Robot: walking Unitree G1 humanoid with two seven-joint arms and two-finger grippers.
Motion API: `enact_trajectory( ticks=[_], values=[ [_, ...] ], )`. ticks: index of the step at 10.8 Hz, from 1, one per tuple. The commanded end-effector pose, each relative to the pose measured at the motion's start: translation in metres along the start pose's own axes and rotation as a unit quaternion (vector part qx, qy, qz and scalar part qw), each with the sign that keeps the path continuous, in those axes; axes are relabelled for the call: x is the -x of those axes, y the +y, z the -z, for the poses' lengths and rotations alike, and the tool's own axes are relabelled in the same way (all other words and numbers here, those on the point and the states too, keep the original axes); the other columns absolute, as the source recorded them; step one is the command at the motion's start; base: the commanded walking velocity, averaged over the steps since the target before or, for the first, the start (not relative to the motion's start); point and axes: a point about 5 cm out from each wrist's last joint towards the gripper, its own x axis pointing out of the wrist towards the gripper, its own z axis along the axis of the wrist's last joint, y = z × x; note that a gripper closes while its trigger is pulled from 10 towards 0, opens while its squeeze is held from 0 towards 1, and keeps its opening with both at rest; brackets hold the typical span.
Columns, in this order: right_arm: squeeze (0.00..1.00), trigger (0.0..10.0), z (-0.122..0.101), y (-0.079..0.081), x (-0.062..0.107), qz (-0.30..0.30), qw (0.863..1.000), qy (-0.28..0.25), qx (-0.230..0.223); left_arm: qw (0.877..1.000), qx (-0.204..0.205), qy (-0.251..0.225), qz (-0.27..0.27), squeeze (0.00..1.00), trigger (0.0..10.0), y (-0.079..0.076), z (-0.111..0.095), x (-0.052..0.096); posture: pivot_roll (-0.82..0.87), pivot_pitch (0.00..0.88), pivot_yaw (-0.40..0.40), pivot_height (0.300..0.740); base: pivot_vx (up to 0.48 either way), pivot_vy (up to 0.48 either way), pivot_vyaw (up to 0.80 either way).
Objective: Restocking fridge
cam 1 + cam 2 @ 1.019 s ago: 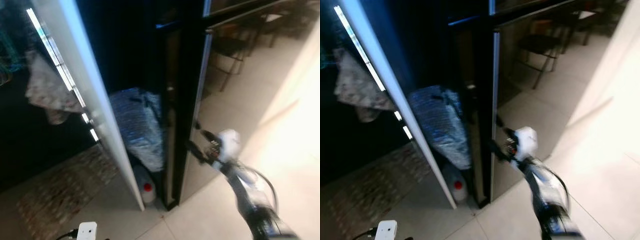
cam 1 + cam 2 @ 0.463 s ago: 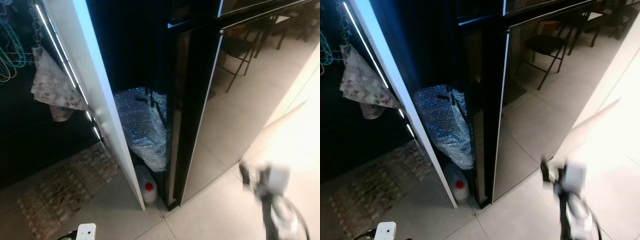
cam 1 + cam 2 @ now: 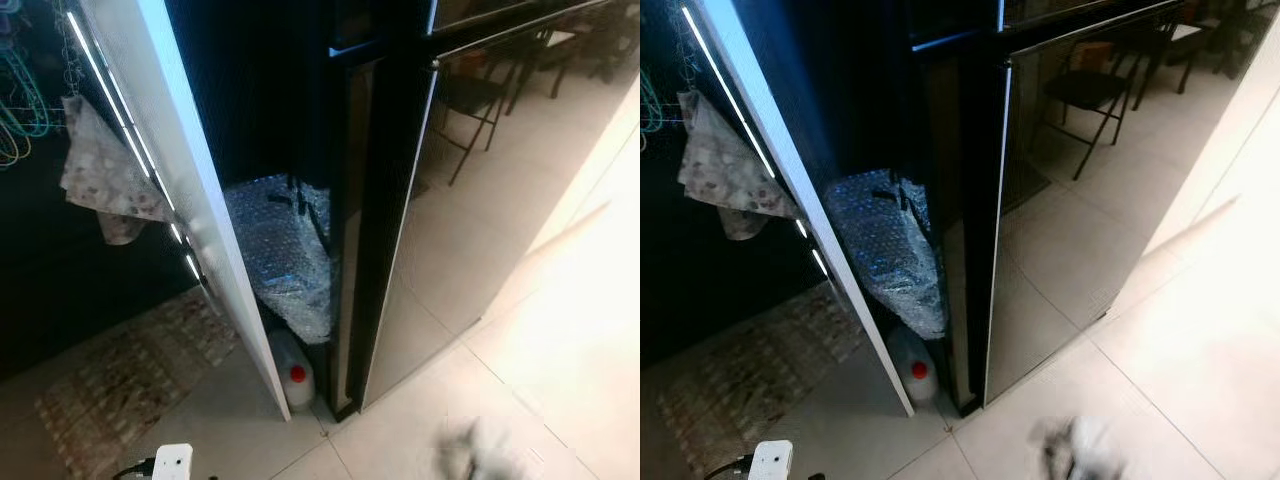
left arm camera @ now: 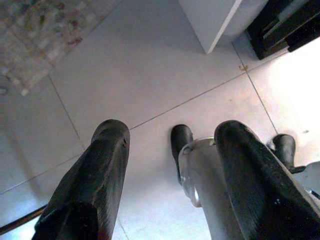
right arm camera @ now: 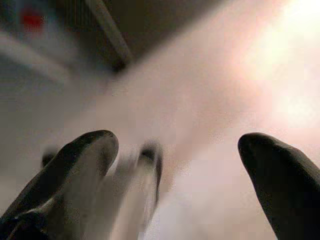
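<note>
Fridge (image 3: 385, 200) sits in front with its dark glossy door shut; nothing being carried, so restocking hasn't visibly started – door still needs opening and items fetched, as I judge it. White panel (image 3: 190, 190) stands to the left of the fridge; a bubble-wrapped bundle (image 3: 285, 250) is wedged in the gap between them, with a red-capped jug (image 3: 297, 378) on the floor below it. Cloth (image 3: 100, 180) hangs further left, rug (image 3: 130, 370) on the tiles. Left end effector (image 4: 170, 175) hangs idle over the floor tiles, fingers spread, empty. Right end effector (image 5: 175, 165) also spread wide and empty, pointing at the floor, blurred. Versus 1 s ago: right arm was raised at the fridge door edge; now it has dropped to a blur at the bottom of the head views (image 3: 480, 455). Door unchanged.
</note>
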Motion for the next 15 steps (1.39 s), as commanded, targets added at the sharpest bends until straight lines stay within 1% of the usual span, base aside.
enact_trajectory(
  ticks=[1, 2, 4, 7, 11, 13, 14, 15],
  values=[
    [0.00, 10.0, 0.001, -0.001, 0.000, 0.014, 1.000, 0.011, -0.001, 1.000, 0.005, 0.004, -0.008, 0.00, 10.0, 0.003, 0.002, 0.001, -0.05, 0.019, 0.044, 0.740, 0.000, 0.000, 0.00],
    [0.00, 10.0, 0.001, 0.006, -0.001, 0.010, 1.000, 0.009, -0.018, 1.000, 0.006, 0.004, -0.009, 0.00, 10.0, 0.004, 0.002, 0.001, -0.05, 0.017, 0.045, 0.740, 0.000, 0.000, 0.00],
    [0.00, 10.0, -0.002, 0.020, -0.003, -0.014, 1.000, -0.001, -0.017, 1.000, 0.001, 0.006, -0.009, 0.00, 10.0, 0.005, 0.002, 0.001, -0.05, 0.013, 0.048, 0.740, 0.000, 0.000, 0.00],
    [0.00, 10.0, 0.000, 0.020, -0.003, -0.008, 1.000, 0.002, 0.001, 1.000, -0.001, 0.006, -0.011, 0.00, 10.0, 0.006, 0.001, 0.001, -0.05, 0.005, 0.054, 0.740, 0.000, 0.000, 0.74],
    [0.00, 10.0, 0.008, 0.019, -0.001, -0.007, 1.000, 0.011, -0.012, 1.000, -0.004, 0.005, -0.010, 0.00, 10.0, 0.007, 0.002, 0.001, -0.04, 0.006, 0.053, 0.740, 0.000, 0.000, 0.80],
    [0.00, 10.0, 0.012, 0.023, -0.001, -0.017, 1.000, 0.020, 0.007, 1.000, -0.005, 0.003, -0.012, 0.00, 10.0, 0.008, 0.001, 0.001, -0.04, 0.029, 0.051, 0.740, 0.000, 0.000, 0.80],
    [0.00, 10.0, 0.013, 0.024, -0.001, -0.019, 1.000, 0.019, 0.003, 1.000, -0.005, 0.002, -0.013, 0.00, 10.0, 0.008, 0.000, 0.001, -0.03, 0.038, 0.051, 0.740, 0.000, 0.000, 0.80],
    [0.00, 10.0, 0.013, 0.027, -0.001, -0.025, 0.999, 0.021, 0.009, 1.000, -0.004, -0.001, -0.013, 0.00, 10.0, 0.007, -0.001, 0.001, -0.03, 0.048, 0.052, 0.740, 0.000, 0.000, 0.80]
  ],
)
